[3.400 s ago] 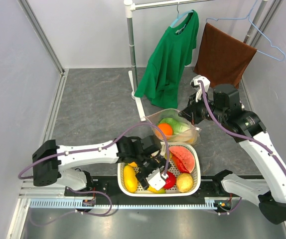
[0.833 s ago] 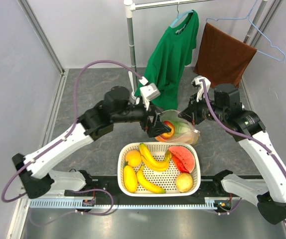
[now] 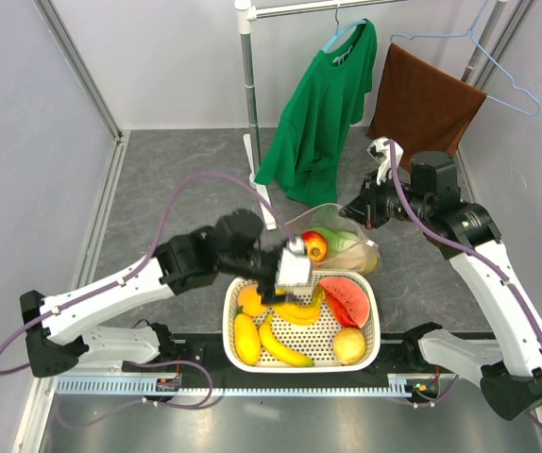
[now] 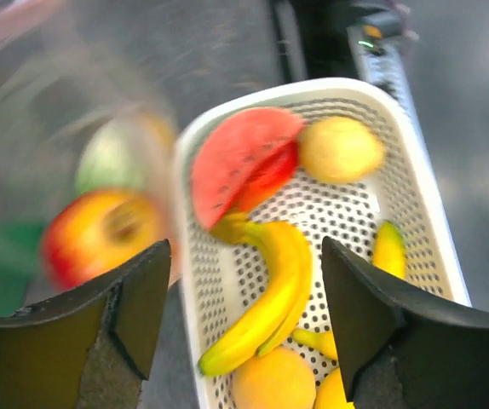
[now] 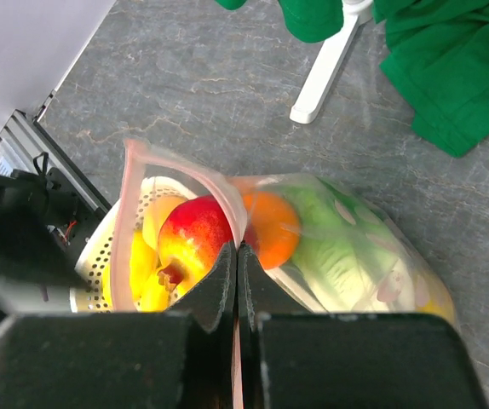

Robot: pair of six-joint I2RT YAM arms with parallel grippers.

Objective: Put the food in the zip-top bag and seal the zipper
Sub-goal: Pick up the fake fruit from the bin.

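The zip-top bag (image 3: 351, 247) lies just behind the white basket (image 3: 376, 319). In the right wrist view it holds a red-yellow apple (image 5: 195, 243), an orange (image 5: 272, 226) and the green cabbage (image 5: 338, 247). My right gripper (image 5: 237, 247) is shut on the pinkish zipper (image 5: 176, 170) and holds the bag's mouth up; it also shows in the top view (image 3: 361, 209). My left gripper (image 3: 285, 288) is open and empty, hovering over the basket's back left part (image 4: 244, 315). A round yellow fruit (image 3: 349, 345) lies in the basket's front right corner (image 4: 340, 149).
The basket also holds bananas (image 3: 285, 351), a watermelon slice (image 3: 345, 300) and a round orange-yellow fruit (image 3: 250, 300). A white rack pole (image 3: 248, 85) with a green shirt (image 3: 323, 104) and a brown towel (image 3: 422, 104) stands behind the bag.
My left gripper carried the red-yellow apple from the basket to the bag's mouth, let it go there, and has swung back over the basket, empty. The right gripper kept hold of the bag's edge.
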